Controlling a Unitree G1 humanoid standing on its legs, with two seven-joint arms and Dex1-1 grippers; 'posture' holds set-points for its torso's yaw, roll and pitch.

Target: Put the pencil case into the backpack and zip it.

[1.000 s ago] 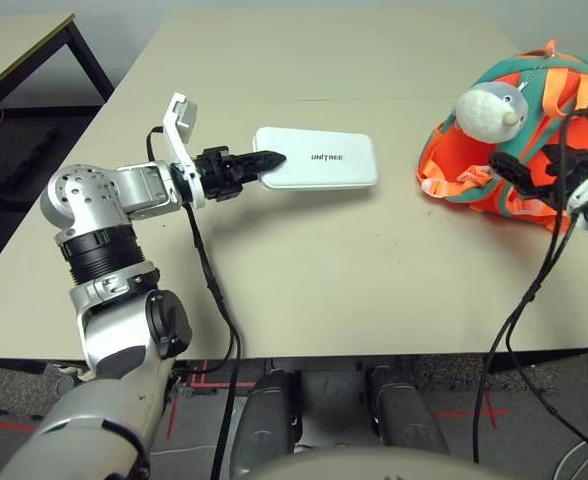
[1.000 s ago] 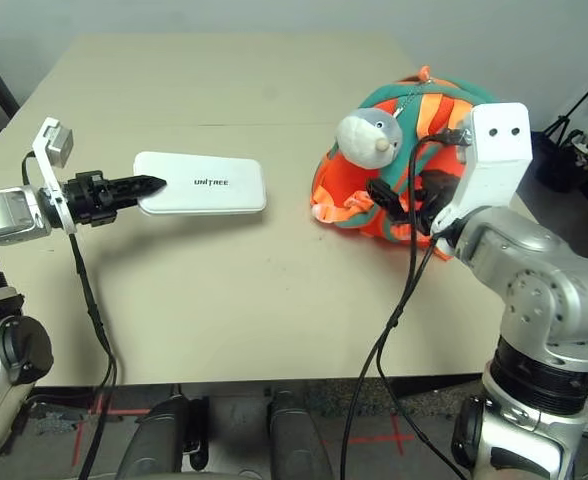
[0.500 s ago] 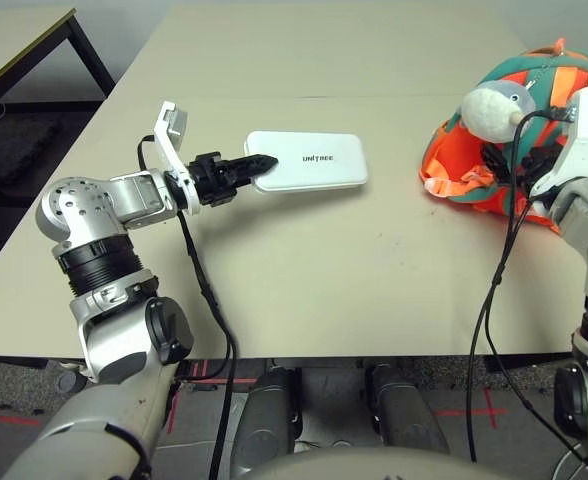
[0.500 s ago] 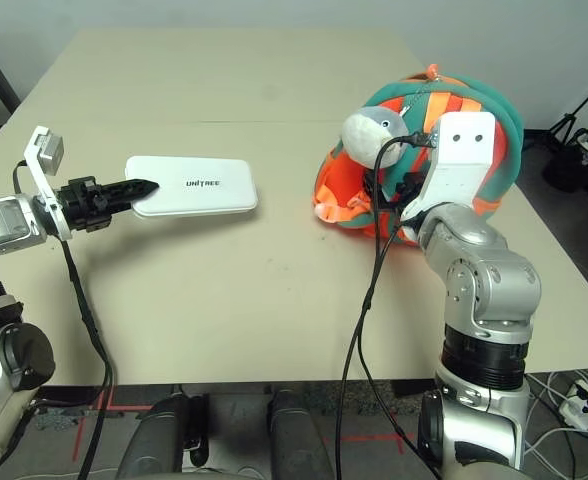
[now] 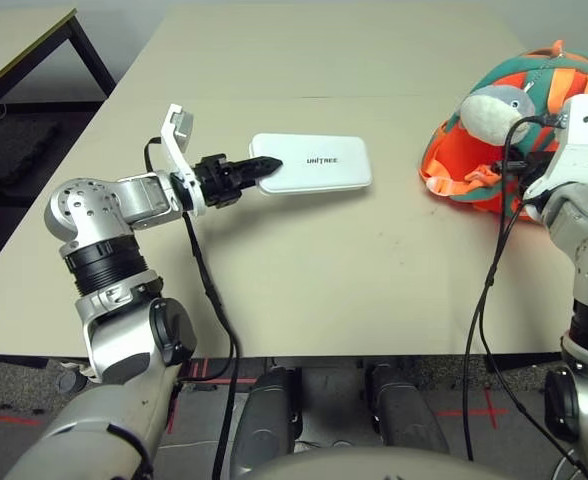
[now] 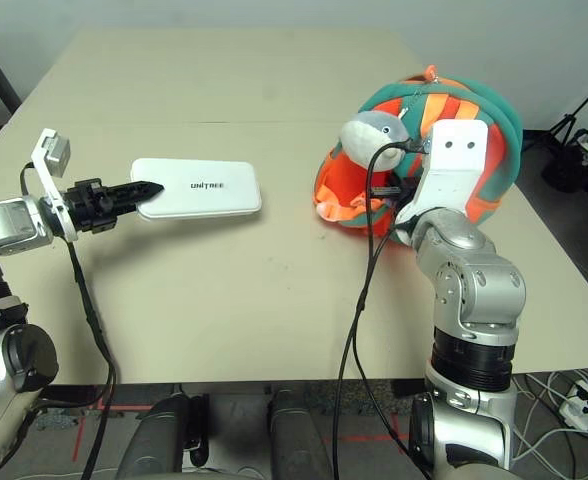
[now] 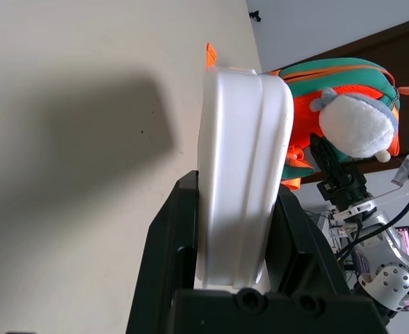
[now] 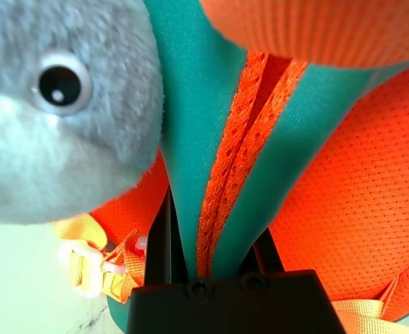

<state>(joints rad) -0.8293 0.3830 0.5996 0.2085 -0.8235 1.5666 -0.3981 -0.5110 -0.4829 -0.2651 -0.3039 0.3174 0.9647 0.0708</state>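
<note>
My left gripper [image 5: 259, 167] is shut on the left end of the white pencil case [image 5: 314, 162] with its "UNITREE" lettering and holds it flat well above the table's left half. In the left wrist view the pencil case [image 7: 243, 160] stands clamped between both black fingers [image 7: 164, 257]. The orange backpack [image 6: 479, 100] with teal trim lies at the right, its grey plush charm [image 6: 372, 132] facing the middle. My right gripper [image 8: 215, 243] is shut on a teal and orange edge of the backpack [image 8: 343, 181], just below the charm [image 8: 44, 111].
Bare tabletop [image 5: 374, 260] stretches between the case and the backpack. Black cables [image 5: 489, 300] hang from both wrists over the front edge. Another table [image 5: 19, 45] stands off to the far left, and a tripod [image 6: 586, 105] beyond the right edge.
The right gripper has moved in under the plush charm and shut on the backpack's trim. The left gripper keeps its hold on the pencil case, almost unmoved.
</note>
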